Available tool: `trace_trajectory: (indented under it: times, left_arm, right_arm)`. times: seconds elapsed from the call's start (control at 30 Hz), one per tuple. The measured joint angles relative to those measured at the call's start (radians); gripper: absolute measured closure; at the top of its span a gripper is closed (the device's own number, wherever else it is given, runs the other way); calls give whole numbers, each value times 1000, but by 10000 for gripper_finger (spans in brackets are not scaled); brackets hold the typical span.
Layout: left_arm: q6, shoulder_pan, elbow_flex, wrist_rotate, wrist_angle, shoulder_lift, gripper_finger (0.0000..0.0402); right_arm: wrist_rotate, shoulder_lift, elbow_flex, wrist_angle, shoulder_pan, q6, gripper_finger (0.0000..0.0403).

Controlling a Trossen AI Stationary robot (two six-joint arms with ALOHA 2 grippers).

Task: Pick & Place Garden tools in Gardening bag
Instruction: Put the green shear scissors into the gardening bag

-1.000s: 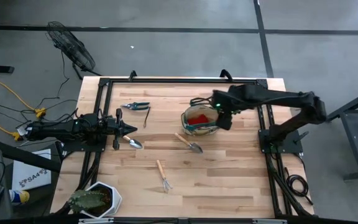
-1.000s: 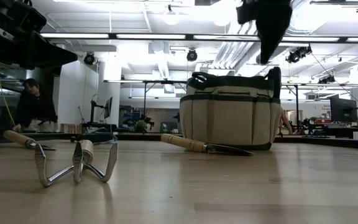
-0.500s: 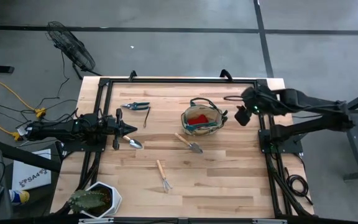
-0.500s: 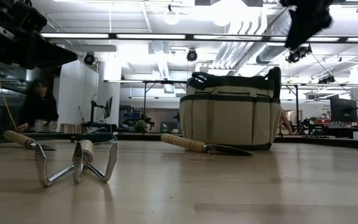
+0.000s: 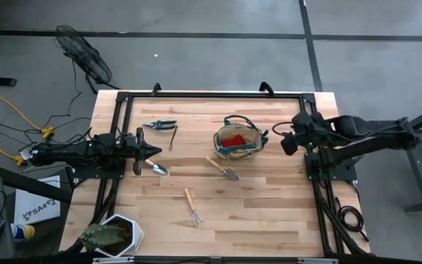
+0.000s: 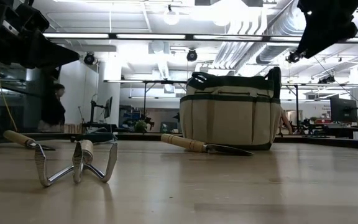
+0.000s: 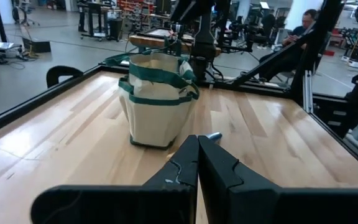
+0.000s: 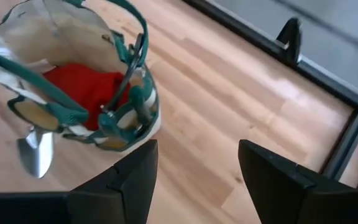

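The khaki bag (image 5: 237,141) with green trim stands upright on its base at the table's far middle, and a red lump (image 8: 82,87) lies inside it. It also shows in the left wrist view (image 7: 157,99). One trowel (image 5: 223,169) lies flat just in front of the bag. A second trowel (image 5: 156,169) lies by my left gripper (image 5: 154,152), which is shut and empty. The rake (image 5: 192,207) lies nearer the front on its prongs, and the shears (image 5: 160,125) lie at the far left. My right gripper (image 8: 194,180) is open and empty, right of the bag, above the table.
A plant in a white hexagonal pot (image 5: 112,236) stands at the near left corner. A black frame rail (image 5: 211,95) runs along the table's far edge and both sides. Bare wood lies at the near right. A person (image 6: 53,106) stands in the room behind.
My right gripper has drawn back from above the bag's right rim toward the table's right edge and now hangs beside the right frame rail. The bag and the tools have stayed where they were.
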Motion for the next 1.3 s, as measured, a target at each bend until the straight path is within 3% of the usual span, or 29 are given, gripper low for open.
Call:
trace_trajectory:
  times: [0.17, 0.3, 0.6, 0.8, 1.0, 1.13, 1.3]
  left_arm:
    - [70, 0, 0, 5, -4, 0, 400]
    - [140, 0, 0, -95, 38, 33, 400]
    - [227, 0, 0, -225, 280, 265, 400]
    - [19, 0, 0, -460, 351, 441, 400]
    - [-152, 0, 12, -497, 334, 545, 393]
    - [-245, 0, 74, -493, 268, 599, 343]
    - [-420, 17, 235, -502, -7, 681, 264]
  right_arm:
    - [85, -1, 0, -6, 23, -47, 188]
    - [115, -1, 0, -7, 25, -76, 188]
    - [109, -1, 0, -8, 25, -58, 188]
    - [82, -1, 0, -8, 25, -28, 188]
    - [61, -1, 0, -8, 25, -26, 188]
    - [56, -1, 0, -5, 25, -24, 188]
    - [56, -1, 0, 1, 25, -24, 188]
